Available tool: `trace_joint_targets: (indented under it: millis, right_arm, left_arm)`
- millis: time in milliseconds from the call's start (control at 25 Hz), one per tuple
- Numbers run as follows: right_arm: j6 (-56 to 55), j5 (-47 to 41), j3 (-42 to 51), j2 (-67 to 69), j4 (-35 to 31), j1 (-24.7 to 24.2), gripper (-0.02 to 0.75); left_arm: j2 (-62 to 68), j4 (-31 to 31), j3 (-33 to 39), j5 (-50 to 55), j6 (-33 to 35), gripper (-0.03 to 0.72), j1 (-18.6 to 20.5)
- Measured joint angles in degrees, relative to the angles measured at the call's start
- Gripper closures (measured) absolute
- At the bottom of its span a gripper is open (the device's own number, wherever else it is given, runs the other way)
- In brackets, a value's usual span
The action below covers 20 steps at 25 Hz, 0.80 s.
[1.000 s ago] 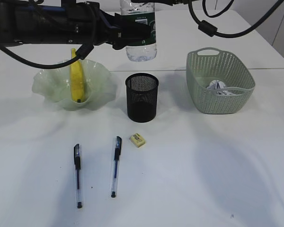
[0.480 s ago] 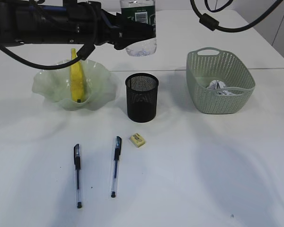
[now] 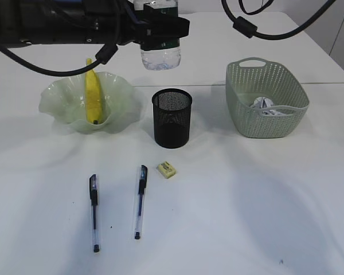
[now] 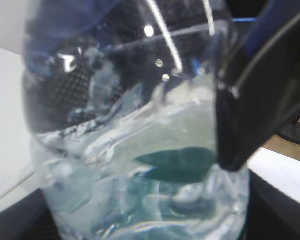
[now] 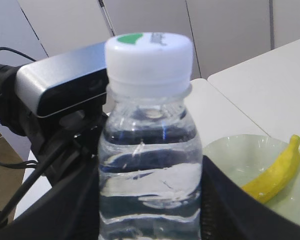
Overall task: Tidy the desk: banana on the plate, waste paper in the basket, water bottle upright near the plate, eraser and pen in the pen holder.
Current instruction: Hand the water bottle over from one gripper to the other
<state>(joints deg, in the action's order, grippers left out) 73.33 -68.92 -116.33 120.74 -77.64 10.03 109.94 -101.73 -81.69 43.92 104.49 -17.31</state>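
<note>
Clear plastic, the water bottle (image 3: 159, 48) hangs upright in the air above the back of the worktop (image 3: 229, 217), between the plate (image 3: 63, 100) and the pen holder (image 3: 172, 117) but well above both. The left tool (image 3: 160, 28) is open around its body, starting to close; in the left wrist view the bottle fills the picture with one dark finger (image 4: 250, 100) at its side. The right tool (image 5: 150, 200) grips it, dark jaws flanking the bottle below its white cap (image 5: 149, 54). The banana (image 3: 93, 97) lies in the plate. Waste paper (image 3: 265, 106) sits in the basket (image 3: 241, 109). The eraser (image 3: 166, 169) and two pens (image 3: 140, 200) lie on the worktop in front of the pen holder.
</note>
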Motion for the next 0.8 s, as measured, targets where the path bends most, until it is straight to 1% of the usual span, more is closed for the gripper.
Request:
trace_joint_targets:
  millis: [360,800]
  right_arm:
    - [0.00,0.00,0.00,0.00,0.10,0.00,0.360]
    - [0.75,0.00,0.00,0.00,0.23,0.00,0.360]
  left_arm:
    - [0.38,0.00,-0.13,0.13,0.00,0.129,0.00]
    - [0.36,-0.48,-0.13,0.39,-1.12,0.241,0.00]
